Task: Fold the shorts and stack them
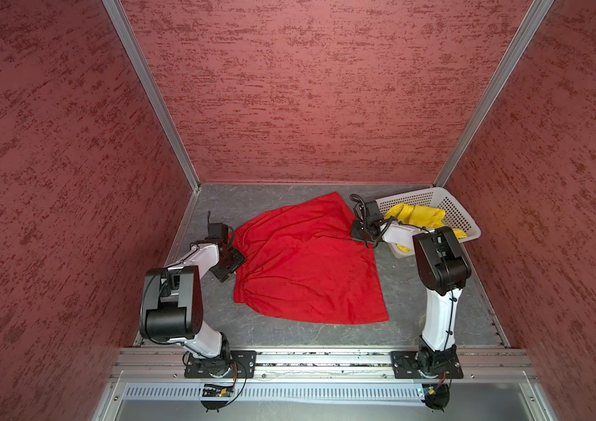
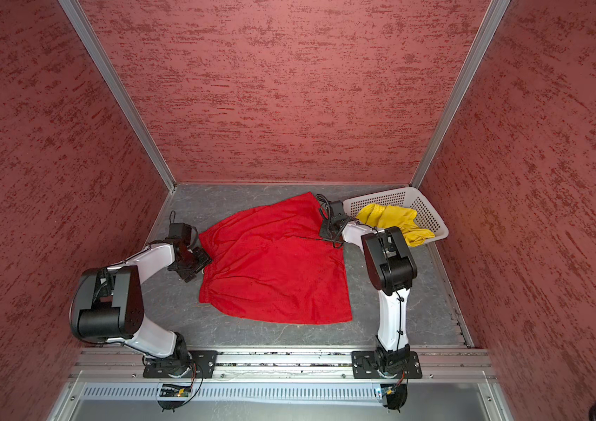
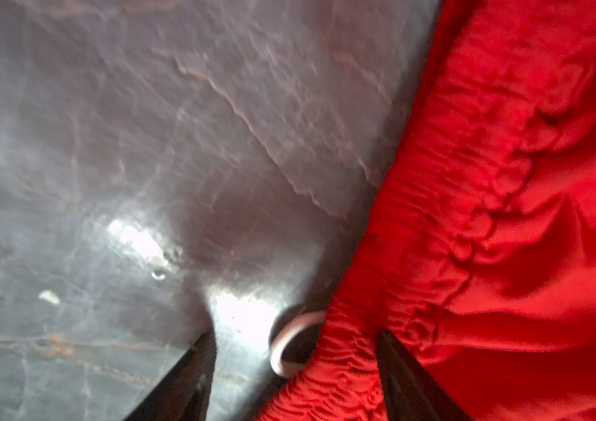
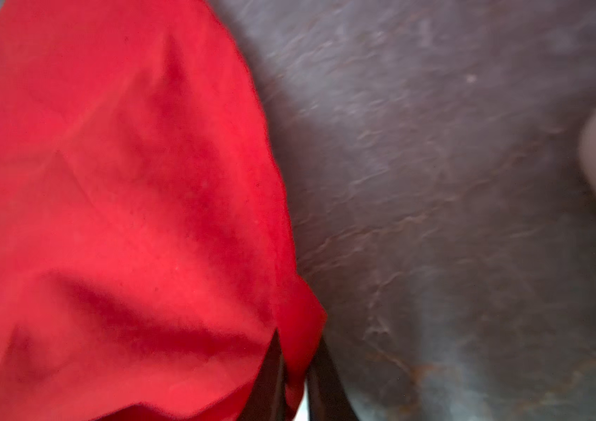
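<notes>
Evidently light and limp, the red shorts (image 1: 304, 262) lie spread at the centre of the worktop (image 1: 223, 204). The right pincer (image 4: 296, 342) pinches their two-o'clock hem (image 4: 278, 204). The left pincer (image 3: 296, 335) gapes around the nine-o'clock waistband (image 3: 435, 237), likely the firmest hold. The yellow shorts (image 1: 417, 215) sit in the basket (image 1: 460, 215).

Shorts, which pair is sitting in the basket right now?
The yellow shorts, bunched inside the white basket; the red shorts lie spread out on the grey table instead.
</notes>
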Tool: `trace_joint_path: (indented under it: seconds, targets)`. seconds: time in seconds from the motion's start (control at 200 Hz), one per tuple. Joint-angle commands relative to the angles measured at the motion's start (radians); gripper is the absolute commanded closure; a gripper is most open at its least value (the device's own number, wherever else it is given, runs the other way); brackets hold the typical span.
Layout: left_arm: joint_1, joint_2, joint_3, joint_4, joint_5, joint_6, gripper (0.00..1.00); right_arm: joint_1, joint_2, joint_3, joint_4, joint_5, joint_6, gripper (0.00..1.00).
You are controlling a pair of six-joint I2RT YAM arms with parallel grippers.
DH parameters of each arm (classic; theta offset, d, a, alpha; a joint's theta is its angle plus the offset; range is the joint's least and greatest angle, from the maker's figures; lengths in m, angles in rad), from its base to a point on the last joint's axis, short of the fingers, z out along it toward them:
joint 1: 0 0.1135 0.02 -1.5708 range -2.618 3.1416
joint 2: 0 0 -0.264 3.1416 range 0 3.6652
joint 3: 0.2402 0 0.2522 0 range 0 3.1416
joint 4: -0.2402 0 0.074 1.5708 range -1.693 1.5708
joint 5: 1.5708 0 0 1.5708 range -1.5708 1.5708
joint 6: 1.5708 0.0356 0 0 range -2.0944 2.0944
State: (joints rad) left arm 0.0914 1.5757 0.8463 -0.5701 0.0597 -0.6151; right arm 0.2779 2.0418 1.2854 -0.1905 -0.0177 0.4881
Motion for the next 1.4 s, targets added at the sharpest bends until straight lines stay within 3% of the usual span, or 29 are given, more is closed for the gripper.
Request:
trace_joint_path:
  seconds: [0.0,0.175,0.301,0.416,0.516,0.701,1.002,1.398]
  targets:
    - [0.012,0.058,-0.026,-0.005,-0.046,0.011,0.32,-0.010,0.007,-0.040,-0.058,0.050,0.003,0.73]
    - [-0.017,-0.019,-0.013,-0.029,0.000,0.005,0.31,-0.007,-0.073,-0.065,-0.047,0.003,-0.003,0.50]
    - [-0.060,-0.129,0.005,-0.092,-0.018,0.005,0.26,0.022,-0.176,-0.088,-0.074,0.023,-0.016,0.43]
    - [-0.043,-0.190,0.014,-0.106,-0.027,0.001,0.17,0.070,-0.263,-0.102,-0.119,0.080,-0.038,0.37]
    - [-0.009,-0.177,0.037,-0.076,-0.008,-0.017,0.11,0.089,-0.310,-0.106,-0.147,0.105,-0.053,0.32]
    - [0.023,-0.068,0.109,0.039,0.020,-0.051,0.11,0.094,-0.303,-0.039,-0.176,0.117,-0.100,0.27]
    - [0.036,0.137,0.262,0.126,0.045,-0.057,0.12,0.069,-0.013,0.344,-0.217,0.112,-0.202,0.24]
    - [0.042,0.293,0.350,0.168,0.095,-0.044,0.13,-0.022,0.531,1.062,-0.380,-0.130,-0.206,0.24]
